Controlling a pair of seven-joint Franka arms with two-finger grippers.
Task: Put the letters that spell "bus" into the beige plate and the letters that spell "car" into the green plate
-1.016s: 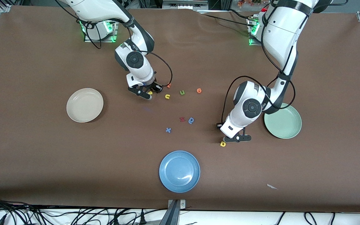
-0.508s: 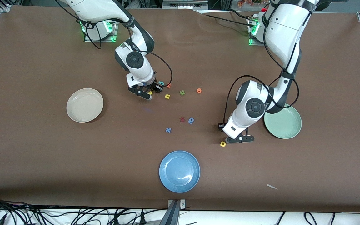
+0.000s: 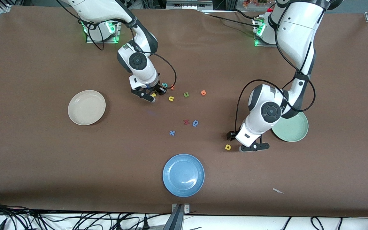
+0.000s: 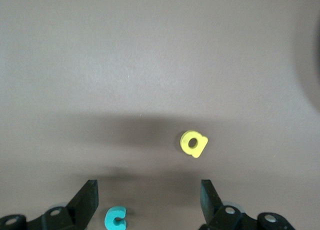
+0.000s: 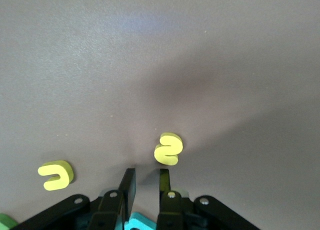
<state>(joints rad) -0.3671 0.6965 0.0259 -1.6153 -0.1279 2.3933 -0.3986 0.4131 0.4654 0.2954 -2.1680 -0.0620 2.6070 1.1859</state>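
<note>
Judging the foam "a" (image 4: 193,143) light and squashy, I'd pinch its flat edges; left gripper (image 4: 149,199) is spread empty, right gripper (image 5: 147,186) nearly clenched by the "s" (image 5: 168,148).

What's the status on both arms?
Left gripper open, low over teal c; yellow a loose beside it. Right gripper nearly shut, tips at yellow s. Beige plate empty.

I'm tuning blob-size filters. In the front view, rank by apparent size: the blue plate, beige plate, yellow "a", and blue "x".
1. Round blue plate, nearest that camera.
2. Round beige plate.
3. Yellow foam "a" and blue foam "x": alike, unranked.
</note>
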